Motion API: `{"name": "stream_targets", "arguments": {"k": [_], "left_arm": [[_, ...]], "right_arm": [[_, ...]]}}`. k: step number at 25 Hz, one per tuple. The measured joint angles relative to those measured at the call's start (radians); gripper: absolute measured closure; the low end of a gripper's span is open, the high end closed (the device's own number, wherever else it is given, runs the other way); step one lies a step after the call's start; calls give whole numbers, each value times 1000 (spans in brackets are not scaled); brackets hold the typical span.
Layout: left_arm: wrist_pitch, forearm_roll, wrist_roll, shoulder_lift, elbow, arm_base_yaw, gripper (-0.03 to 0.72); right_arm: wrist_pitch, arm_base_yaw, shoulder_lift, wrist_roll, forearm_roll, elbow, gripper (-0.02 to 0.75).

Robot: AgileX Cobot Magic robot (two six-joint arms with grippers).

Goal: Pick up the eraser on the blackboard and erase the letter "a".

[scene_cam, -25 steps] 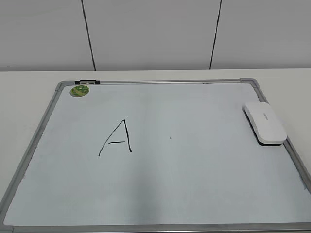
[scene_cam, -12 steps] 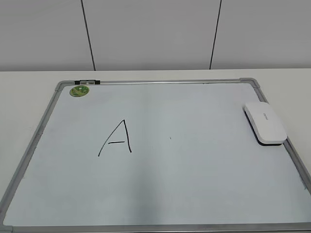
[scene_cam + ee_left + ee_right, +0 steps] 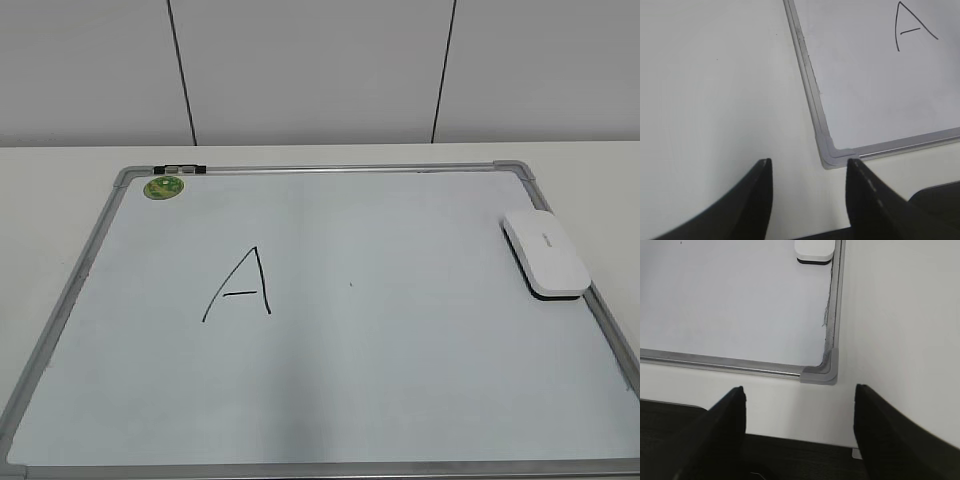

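The white eraser point(image 3: 545, 252) lies on the right edge of the whiteboard point(image 3: 400, 350); its near end shows in the right wrist view point(image 3: 814, 250). No lowercase "a" shows; I see only a capital "A" point(image 3: 240, 287) and a tiny dark dot point(image 3: 350, 284) to its right. My left gripper point(image 3: 809, 162) is open and empty over the table beside the board's near-left corner point(image 3: 832, 155). My right gripper point(image 3: 800, 389) is open and empty in front of the board's near-right corner point(image 3: 822, 371). Neither gripper shows in the exterior view.
A round green magnet point(image 3: 163, 187) sits at the board's far-left corner, beside a small black-and-silver clip point(image 3: 180, 168) on the frame. The board lies on a white table point(image 3: 60, 190) with a grey panelled wall behind.
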Motion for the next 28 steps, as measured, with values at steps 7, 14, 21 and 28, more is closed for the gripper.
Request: {"name": "stream_targets", "arguments": {"k": [7, 14, 21, 28], "left_arm": [[0, 0, 0, 0, 0, 0, 341], [0, -2, 0, -66, 0, 47, 341], [0, -2, 0, -145, 0, 144, 341], [2, -2, 0, -178, 0, 156, 341]], "right_arm": [[0, 0, 0, 0, 0, 0, 237], [0, -49, -19, 2, 0, 0, 237], [-2, -154, -125, 2, -2, 0, 236], [0, -181, -200, 2, -4, 0, 237]]}}
